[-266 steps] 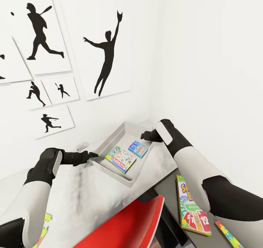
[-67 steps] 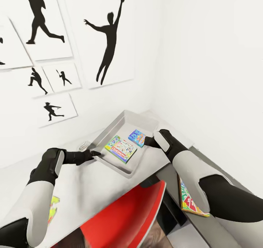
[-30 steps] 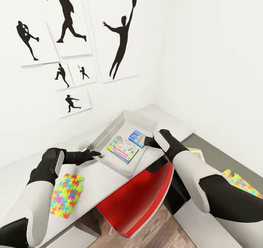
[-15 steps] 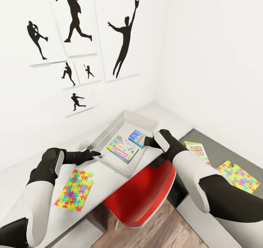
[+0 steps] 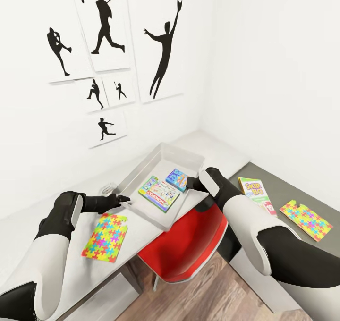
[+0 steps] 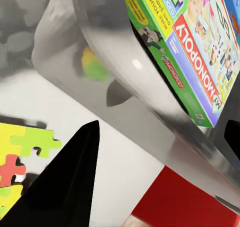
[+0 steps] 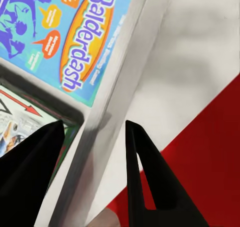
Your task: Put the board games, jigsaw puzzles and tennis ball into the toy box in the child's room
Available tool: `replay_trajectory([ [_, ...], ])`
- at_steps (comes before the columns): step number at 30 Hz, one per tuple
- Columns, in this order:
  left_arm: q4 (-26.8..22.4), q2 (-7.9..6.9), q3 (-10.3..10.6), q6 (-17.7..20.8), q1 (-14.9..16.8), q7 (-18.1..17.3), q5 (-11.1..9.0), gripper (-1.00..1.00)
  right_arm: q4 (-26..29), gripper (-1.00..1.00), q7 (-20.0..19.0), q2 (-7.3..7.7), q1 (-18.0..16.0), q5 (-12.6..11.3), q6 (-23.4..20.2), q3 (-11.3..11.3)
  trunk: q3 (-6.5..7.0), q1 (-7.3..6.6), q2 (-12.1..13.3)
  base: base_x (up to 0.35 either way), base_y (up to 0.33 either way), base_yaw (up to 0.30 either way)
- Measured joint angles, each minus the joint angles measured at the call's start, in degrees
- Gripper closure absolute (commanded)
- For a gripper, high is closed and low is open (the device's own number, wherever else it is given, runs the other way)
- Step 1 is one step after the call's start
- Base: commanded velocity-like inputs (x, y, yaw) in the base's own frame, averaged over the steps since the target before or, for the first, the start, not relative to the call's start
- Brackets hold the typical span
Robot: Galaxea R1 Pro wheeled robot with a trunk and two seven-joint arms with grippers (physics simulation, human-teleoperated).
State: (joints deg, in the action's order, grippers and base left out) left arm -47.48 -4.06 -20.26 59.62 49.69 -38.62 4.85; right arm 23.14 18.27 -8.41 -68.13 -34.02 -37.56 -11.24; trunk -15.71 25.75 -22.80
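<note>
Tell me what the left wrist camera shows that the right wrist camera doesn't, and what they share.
Left wrist alone: the name on the Monopoly box inside the toy box, a corner of a jigsaw puzzle lying on the table, and a blurry yellow-green blob seen through the bin's wall, too unclear to name.

Right wrist alone: the name on the blue Balderdash box inside the bin.

Both: part of each game box, the bin's grey rim, the white table, the red chair below, and dark gripper fingers framing the rim.
</note>
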Motion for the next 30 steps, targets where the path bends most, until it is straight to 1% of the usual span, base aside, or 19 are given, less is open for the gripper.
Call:
replay_trajectory([
  [22,0.0,0.0,0.0,0.0,0.0,0.0,0.0,1.0,0.0,1.0,0.0,0.0,0.0,0.0,0.0,0.0,-0.17,0.0,0.0,0.016,0.018,-0.001],
  [30,0.0,0.01,0.0,0.0,0.0,0.0,0.0,1.0,0.0,1.0,0.0,0.02,0.0,-0.1,0.0,-0.1,-0.52,0.0,0.0,0.0,0.021,-0.111],
])
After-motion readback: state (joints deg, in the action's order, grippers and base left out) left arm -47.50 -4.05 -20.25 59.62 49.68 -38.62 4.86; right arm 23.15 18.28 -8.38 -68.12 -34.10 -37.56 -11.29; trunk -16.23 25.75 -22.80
